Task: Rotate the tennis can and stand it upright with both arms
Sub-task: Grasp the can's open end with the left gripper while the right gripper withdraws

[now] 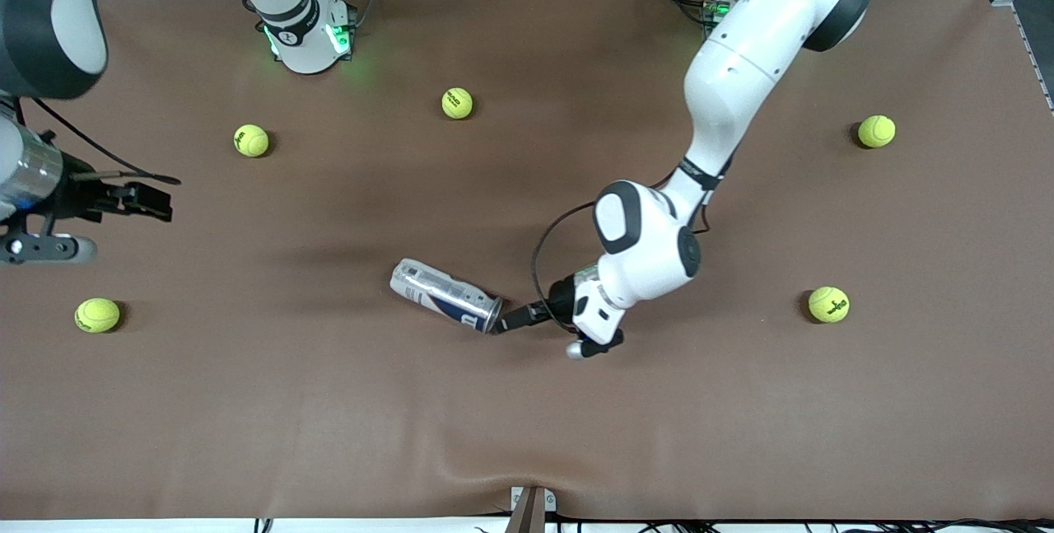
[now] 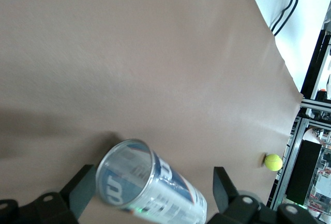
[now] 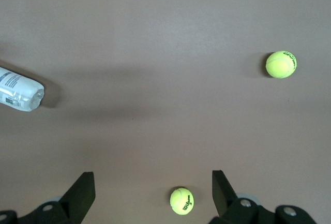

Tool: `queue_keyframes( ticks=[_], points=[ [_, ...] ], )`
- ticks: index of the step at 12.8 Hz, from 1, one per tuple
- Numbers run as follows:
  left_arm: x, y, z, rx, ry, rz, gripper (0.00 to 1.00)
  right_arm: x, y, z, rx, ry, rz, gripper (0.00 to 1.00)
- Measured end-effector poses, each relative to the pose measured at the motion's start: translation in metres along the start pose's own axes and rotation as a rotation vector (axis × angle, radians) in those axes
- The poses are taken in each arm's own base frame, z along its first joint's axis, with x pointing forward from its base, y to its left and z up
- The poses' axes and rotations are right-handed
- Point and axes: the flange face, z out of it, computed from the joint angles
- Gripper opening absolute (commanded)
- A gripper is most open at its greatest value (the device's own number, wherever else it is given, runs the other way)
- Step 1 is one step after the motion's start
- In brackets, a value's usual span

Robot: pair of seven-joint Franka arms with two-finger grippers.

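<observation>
**Can on its side, left gripper moving at the rim end**

The can (image 1: 445, 295) is lying flat on the table (image 1: 527, 434), roughly mid-table and a bit toward the front camera. Its long axis runs slantwise: the silver rim end points toward the left arm's end of the table and sits slightly nearer the camera, while the closed end points toward the right arm's end. In the left wrist view the open mouth of the can (image 2: 150, 185) faces straight at that camera, sitting between the two fingers (image 2: 225, 188) without visibly touching either one.

So the whole thing turns on the left gripper (image 1: 512, 320): it's low, right at the rim end, lined up more or less along the can's axis, jaws spread wide and holding nothing. The left arm is folded down with the wrist bent low near the table.

The right gripper (image 1: 144, 199) is well apart, up over the right arm's end of the table, also wide open and empty; its camera just catches the can's closed end (image 3: 19, 92) and some balls (image 3: 281, 64). That arm is moving too.

My guess: the left one closes or nudges at the rim first, since it's much nearer.
</observation>
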Motion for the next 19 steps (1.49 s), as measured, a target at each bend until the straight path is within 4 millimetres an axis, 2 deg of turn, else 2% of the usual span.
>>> queue_keyframes(
  ticks=[5, 7, 11, 13, 15, 16, 18, 19],
  points=[
    [-0.026, -0.014, 0.037, 0.017, -0.011, 0.024, 0.85, -0.005, 0.001, 0.001, -0.002, -0.023, 0.007, 1.00],
    [-0.037, -0.016, 0.048, 0.014, -0.029, 0.026, 0.78, -0.008, 0.007, 0.000, 0.000, -0.039, 0.022, 1.00],
    [-0.050, -0.009, 0.054, -0.005, -0.051, 0.023, 0.59, -0.022, 0.022, -0.012, 0.081, -0.036, 0.059, 1.00],
    [-0.051, -0.008, 0.055, -0.007, -0.054, 0.023, 0.43, -0.034, 0.023, -0.022, 0.096, -0.025, 0.066, 1.00],
    [-0.053, -0.007, 0.056, -0.008, -0.059, 0.021, 0.15, -0.047, 0.018, -0.031, 0.094, -0.041, 0.091, 1.00],
    [-0.054, -0.007, 0.057, -0.009, -0.060, 0.021, 0.08, -0.054, 0.011, -0.035, 0.092, -0.052, 0.101, 1.00],
    [-0.054, -0.007, 0.056, -0.010, -0.061, 0.021, 0.00, -0.064, -0.010, -0.045, 0.084, -0.051, 0.086, 1.00],
    [-0.055, -0.004, 0.056, -0.016, -0.062, 0.020, 0.00, -0.067, -0.018, -0.050, 0.081, -0.043, 0.078, 1.00]
  ],
)
